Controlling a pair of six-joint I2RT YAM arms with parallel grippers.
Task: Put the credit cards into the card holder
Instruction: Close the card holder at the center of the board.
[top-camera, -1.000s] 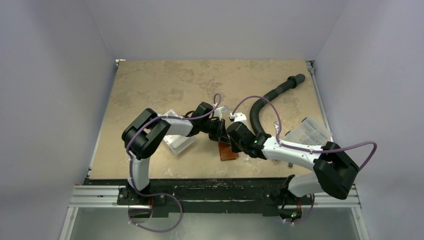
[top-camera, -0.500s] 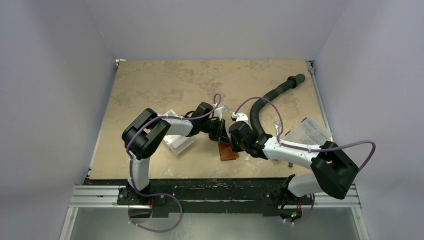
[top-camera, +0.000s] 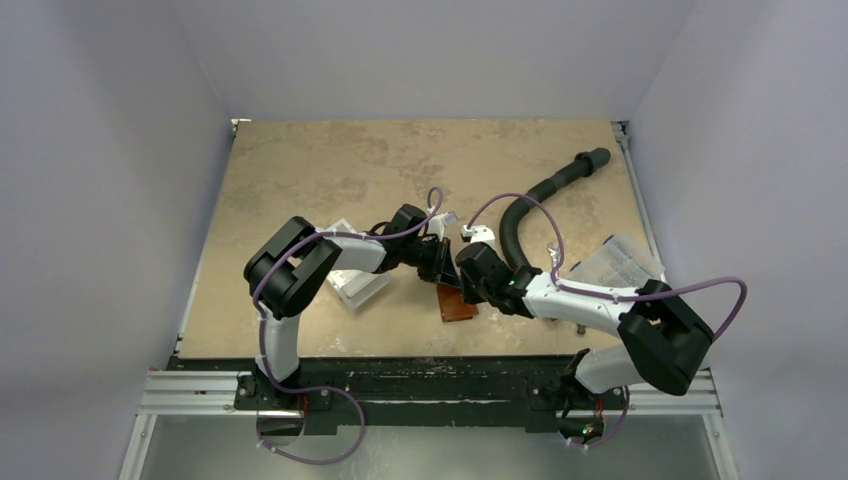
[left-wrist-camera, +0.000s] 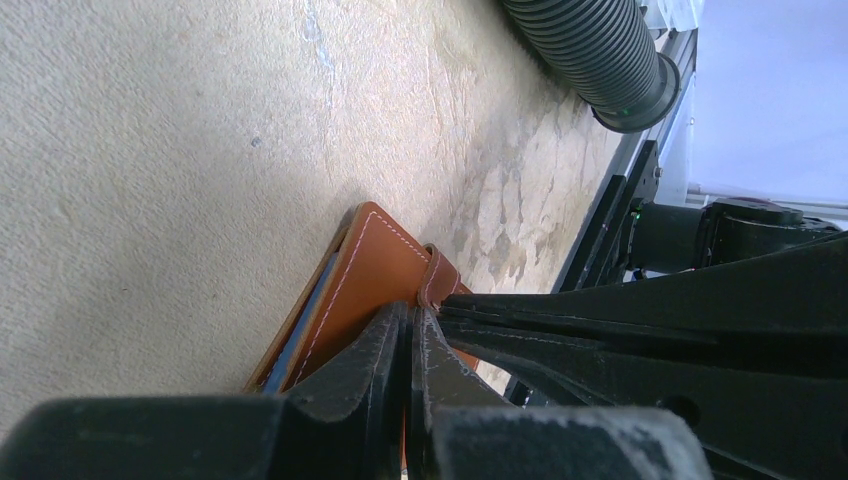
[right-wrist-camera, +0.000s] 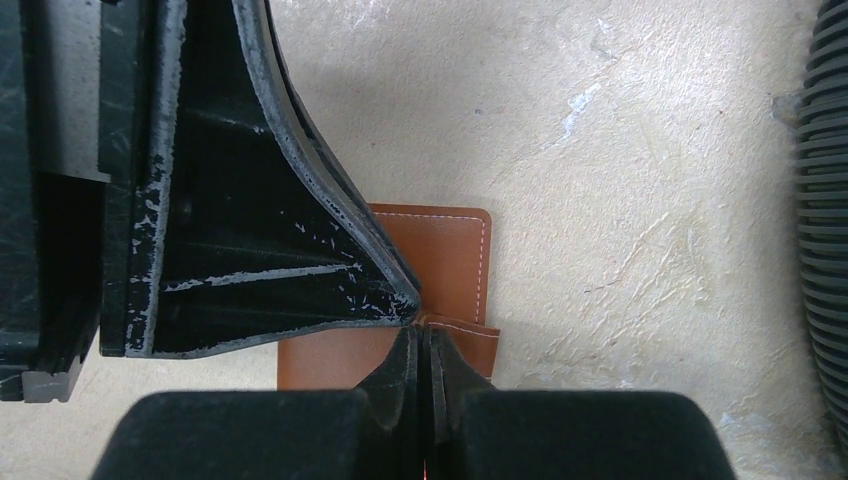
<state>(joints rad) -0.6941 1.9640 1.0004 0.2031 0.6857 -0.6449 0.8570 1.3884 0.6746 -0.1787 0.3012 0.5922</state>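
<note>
Tan mottled table (top-camera: 300, 180), pale walls. Wallet (top-camera: 457, 305) lies flat near the front edge, centre, folded shut: brown leather, white stitching, strap (left-wrist-camera: 432, 285) across one edge. Bluish edge (left-wrist-camera: 305, 330) shows between its leaves; card or lining, cannot tell. Left gripper (left-wrist-camera: 410, 325) and right gripper (right-wrist-camera: 425, 345) meet tip to tip, each closed, pinching the strap.

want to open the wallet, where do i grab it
The strap: it sticks out past the wallet's edge and is thin enough to pinch. Come from above, with the fingers across it. The body lies flat on the table, so it probably offers no lip to get under.
</note>
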